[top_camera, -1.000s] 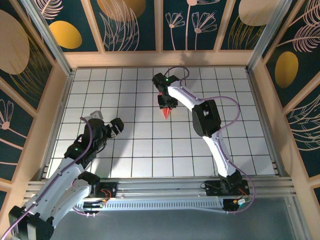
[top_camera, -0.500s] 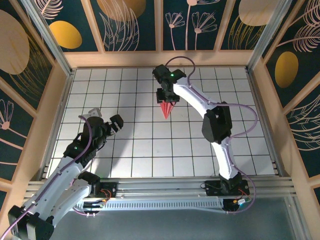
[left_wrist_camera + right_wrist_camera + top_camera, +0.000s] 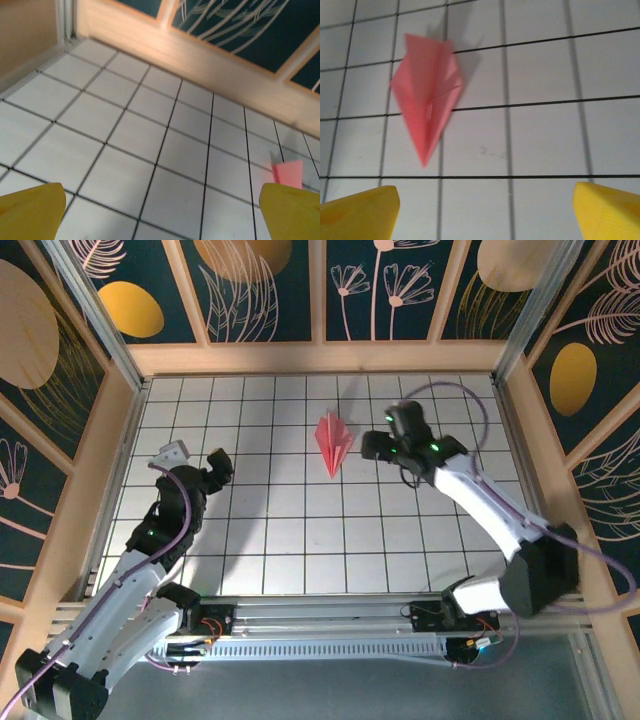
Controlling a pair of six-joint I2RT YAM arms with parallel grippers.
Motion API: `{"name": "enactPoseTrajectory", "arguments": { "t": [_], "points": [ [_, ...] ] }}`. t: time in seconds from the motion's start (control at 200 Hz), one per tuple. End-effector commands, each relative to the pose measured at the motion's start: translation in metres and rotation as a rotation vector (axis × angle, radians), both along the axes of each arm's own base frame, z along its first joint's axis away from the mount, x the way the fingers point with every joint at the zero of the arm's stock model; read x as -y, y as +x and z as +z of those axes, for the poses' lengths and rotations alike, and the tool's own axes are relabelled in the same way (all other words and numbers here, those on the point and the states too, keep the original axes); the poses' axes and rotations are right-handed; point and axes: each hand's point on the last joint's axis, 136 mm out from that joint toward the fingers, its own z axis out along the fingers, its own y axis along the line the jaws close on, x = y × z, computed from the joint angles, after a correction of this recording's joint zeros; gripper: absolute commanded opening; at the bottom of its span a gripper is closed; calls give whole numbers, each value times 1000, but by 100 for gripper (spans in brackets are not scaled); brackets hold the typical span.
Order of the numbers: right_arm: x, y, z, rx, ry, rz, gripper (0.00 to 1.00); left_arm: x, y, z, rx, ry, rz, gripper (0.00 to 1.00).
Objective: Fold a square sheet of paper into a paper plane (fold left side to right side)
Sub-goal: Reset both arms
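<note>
Nearest you, the tabletop is a smooth, faintly glossy white grid of square tiles ruled with thin dark lines. On your left, the left hand hovers over bare tile, jaws spread wide with nothing between them. In its wrist view the blunt yellow fingertips sit at the two lower corners. On your right, the right hand is just beside the plane but apart from it. Its jaws are likewise wide and empty, and its yellow fingers frame bare tile.

Between the hands and a little farther out, the plane lies free on the tabletop, in the far half and roughly centred. It is thin, matte salmon-pink paper folded into a narrow dart. The sharp nose points toward the near edge and the broader tail toward the far wall. Layered wings meet along a centre crease, and one flap looks slightly lifted, throwing a soft shadow.

By the look of it, the folding is done or nearly so, and the step in hand reads as the let-go. Your next move calls for drawing both arms clear without brushing the paper, which is probably light enough to skid on smooth tile. If you judge a crease too soft, pin the nose with one hand and press with the other.

Farthest off, a pale wooden rail runs below dark panels with leaf drawings.
</note>
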Motion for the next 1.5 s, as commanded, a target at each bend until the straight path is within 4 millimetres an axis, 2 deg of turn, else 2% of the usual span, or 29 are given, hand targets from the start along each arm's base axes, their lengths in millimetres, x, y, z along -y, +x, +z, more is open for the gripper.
{"name": "enactPoseTrajectory", "arguments": {
  "t": [0.0,0.135,0.26,0.395,0.485,0.616,0.766,0.876,1.081,1.386,1.476,1.491],
  "points": [
    [34,7,33,229,74,-97,97,-23,3,25,130,134,105,99],
    [86,-8,39,387,58,-195,99,-43,3,26,175,192,213,99],
    [126,-17,26,458,38,-284,99,-49,10,21,156,244,236,99],
    [154,-19,-7,438,54,-343,99,-49,22,12,114,282,223,99],
    [164,-18,-30,423,56,-360,99,-50,25,7,104,305,222,99],
    [163,-17,-49,483,36,-326,99,-55,25,-4,95,341,231,99],
    [165,-7,-42,547,7,-299,99,-54,26,-17,70,341,204,99],
    [162,-2,-49,565,-16,-263,99,-54,24,-22,67,337,197,99],
    [159,-5,-53,686,-9,-231,99,-53,24,-32,54,363,178,99],
    [147,16,-45,773,-79,-105,99,-55,30,-54,51,378,137,99],
    [148,14,-62,772,-62,-95,99,-60,32,-64,57,356,133,99],
    [148,14,-59,796,-60,-96,99,-61,33,-66,57,354,133,99]
  ]
}}
